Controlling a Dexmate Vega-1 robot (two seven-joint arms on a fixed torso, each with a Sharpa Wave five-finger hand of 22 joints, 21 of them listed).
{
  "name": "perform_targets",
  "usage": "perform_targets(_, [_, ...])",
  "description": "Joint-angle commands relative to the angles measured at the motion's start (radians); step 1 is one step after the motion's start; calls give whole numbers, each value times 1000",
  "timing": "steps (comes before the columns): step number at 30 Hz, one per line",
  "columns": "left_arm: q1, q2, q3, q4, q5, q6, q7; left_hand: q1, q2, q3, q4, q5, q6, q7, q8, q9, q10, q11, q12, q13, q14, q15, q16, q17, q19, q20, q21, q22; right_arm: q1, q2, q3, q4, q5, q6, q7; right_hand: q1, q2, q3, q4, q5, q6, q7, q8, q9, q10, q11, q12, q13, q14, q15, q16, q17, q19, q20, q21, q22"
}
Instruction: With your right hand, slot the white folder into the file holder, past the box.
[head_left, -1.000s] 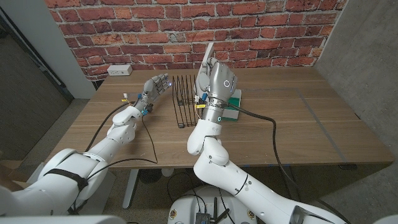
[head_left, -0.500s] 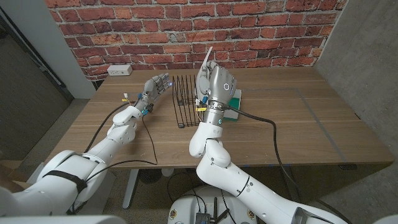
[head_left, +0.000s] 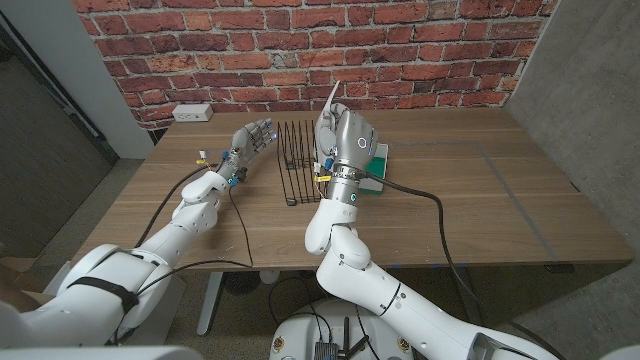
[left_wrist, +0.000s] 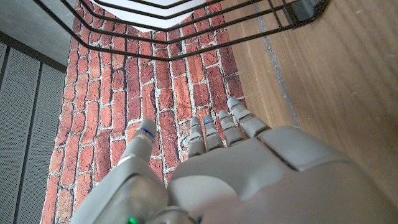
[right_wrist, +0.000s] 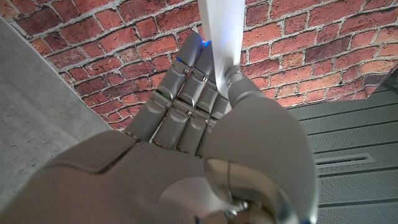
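- Up above the wooden table (head_left: 470, 200), the right hand (head_left: 345, 135) pinches the thin white folder (head_left: 331, 97) upright between thumb and closed fingers (right_wrist: 186, 99).
- Just beside it stands the black wire file holder (head_left: 294, 160); the green-and-white box (head_left: 374, 170) lies behind the wrist.
- Left hand (head_left: 250, 140) holds nothing, fingers apart, beside the holder.

A brown wooden surface (head_left: 470, 200) is seen in front of a brick wall. A black wire file holder (head_left: 293, 160) is stood on it, with a green and white box (head_left: 374, 170) laid just beside it, and a white power strip (head_left: 192, 114) near the wall
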Motion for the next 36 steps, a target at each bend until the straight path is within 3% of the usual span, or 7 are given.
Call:
perform_targets(1, [20, 10, -4, -31, -5, 5, 13, 5, 26, 8, -2, 7, 13, 0, 4, 6, 9, 1, 3, 2, 8, -44, 3, 0, 10, -56, 3, 3, -6, 0, 4, 12, 9, 5, -9, 2, 4, 9, 3, 4, 4, -5, -3, 5, -2, -8, -7, 5, -2, -3, -7, 6, -8, -12, 7, 3])
perform_targets(36, [58, 30, -10, -92, -10, 15, 43, 5, 26, 8, -2, 7, 19, -1, 5, 6, 8, 0, 2, 2, 10, -46, 4, 0, 11, -56, 3, 3, 21, -7, 0, 79, 35, 18, -13, -11, 5, 10, 5, 6, -3, -15, -7, 6, -17, -14, -18, 10, -13, -2, -17, 10, -19, -11, 13, 2])
